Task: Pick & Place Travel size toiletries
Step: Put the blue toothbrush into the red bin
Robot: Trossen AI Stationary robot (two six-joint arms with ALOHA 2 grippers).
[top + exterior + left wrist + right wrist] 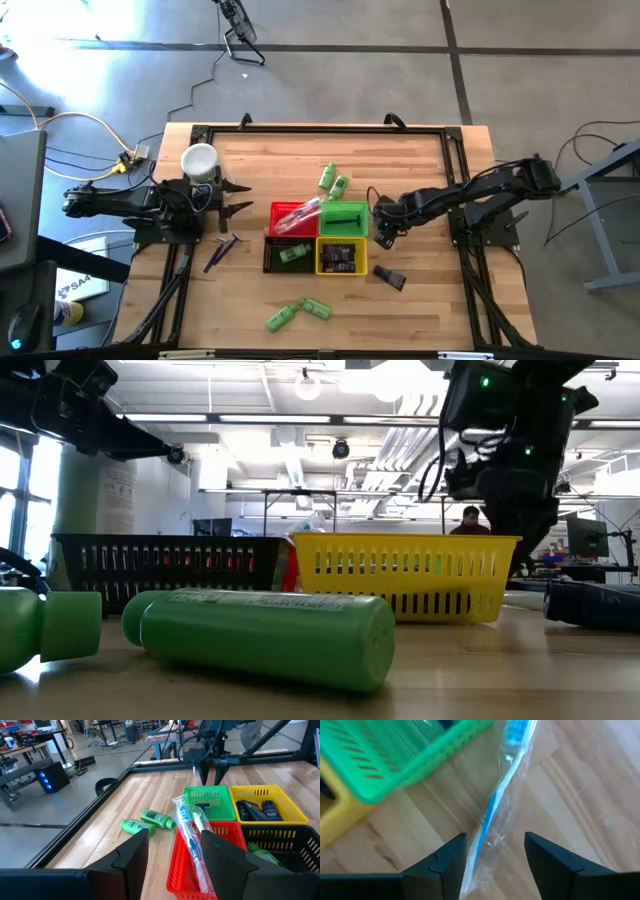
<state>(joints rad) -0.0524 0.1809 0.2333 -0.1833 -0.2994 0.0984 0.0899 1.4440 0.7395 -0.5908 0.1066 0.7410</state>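
Wooden table [420, 300], four baskets [344, 217], five green bottles [282, 319], open right gripper [385, 232]

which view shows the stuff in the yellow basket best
The left wrist view: it looks down into the yellow basket and shows dark tubes lying inside. The high view shows them small and dark. The low view shows only the basket's wall; the right wrist view, just a yellow corner.
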